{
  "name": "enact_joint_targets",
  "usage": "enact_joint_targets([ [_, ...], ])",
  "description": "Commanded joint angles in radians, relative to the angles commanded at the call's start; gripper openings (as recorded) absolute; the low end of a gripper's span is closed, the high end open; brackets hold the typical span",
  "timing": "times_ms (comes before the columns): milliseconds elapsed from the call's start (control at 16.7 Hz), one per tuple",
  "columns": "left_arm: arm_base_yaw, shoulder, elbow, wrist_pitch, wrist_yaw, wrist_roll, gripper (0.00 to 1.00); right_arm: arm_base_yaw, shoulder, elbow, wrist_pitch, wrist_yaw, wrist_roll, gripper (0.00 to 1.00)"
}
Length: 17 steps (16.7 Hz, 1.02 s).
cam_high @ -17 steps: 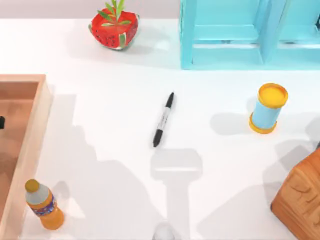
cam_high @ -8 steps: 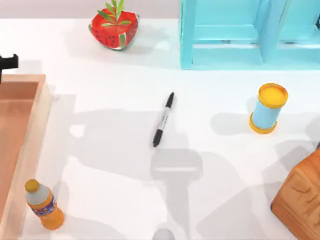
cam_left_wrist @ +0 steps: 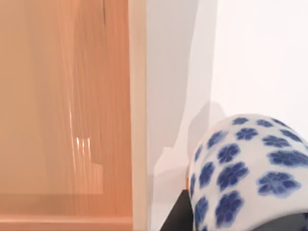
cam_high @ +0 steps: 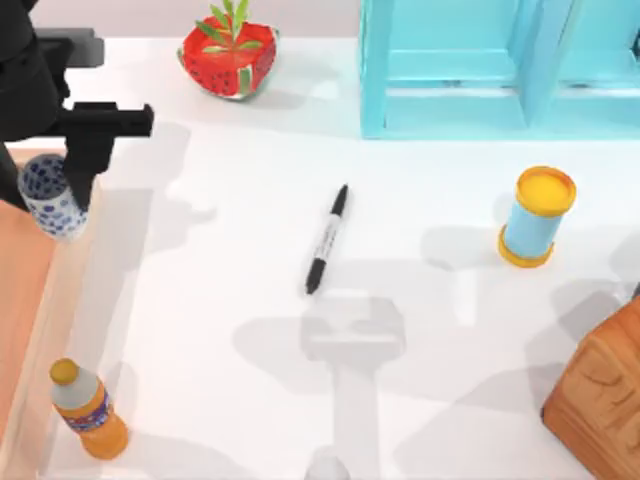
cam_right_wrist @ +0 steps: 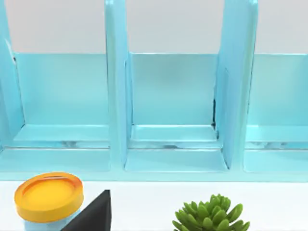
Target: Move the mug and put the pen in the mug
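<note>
The mug, white with blue flowers, hangs above the wooden tray's right wall at the table's left, and my left gripper is shut on it. In the left wrist view the mug sits close up beside one black finger, with the tray wall to its left. The pen, black with a pale label band, lies flat on the white table near the middle, well to the right of the mug. My right gripper is parked facing the blue shelf.
A wooden tray runs along the left edge, with an orange bottle beside it. A red planter and a blue shelf stand at the back. On the right are a light-blue cylinder and a wooden block.
My left arm has come into view from the left edge, carrying the mug up over the tray's right wall. The pen and the other objects have not moved.
</note>
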Motion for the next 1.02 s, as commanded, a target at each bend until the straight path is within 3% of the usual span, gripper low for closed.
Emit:
enact_joint_targets([
  [360, -0.015, 0.022, -0.001, 0.016, 0.001, -0.014, 0.00, 0.000, 0.000, 0.000, 0.000, 0.000, 0.000, 1.00],
  [780, -0.148, 0.234, -0.003, 0.225, 0.005, -0.141, 0.00, 0.000, 0.000, 0.000, 0.000, 0.000, 0.000, 1.00],
  [1020, -0.174, 0.259, -0.003, 0.252, 0.006, -0.166, 0.00, 0.000, 0.000, 0.000, 0.000, 0.000, 0.000, 1.00],
])
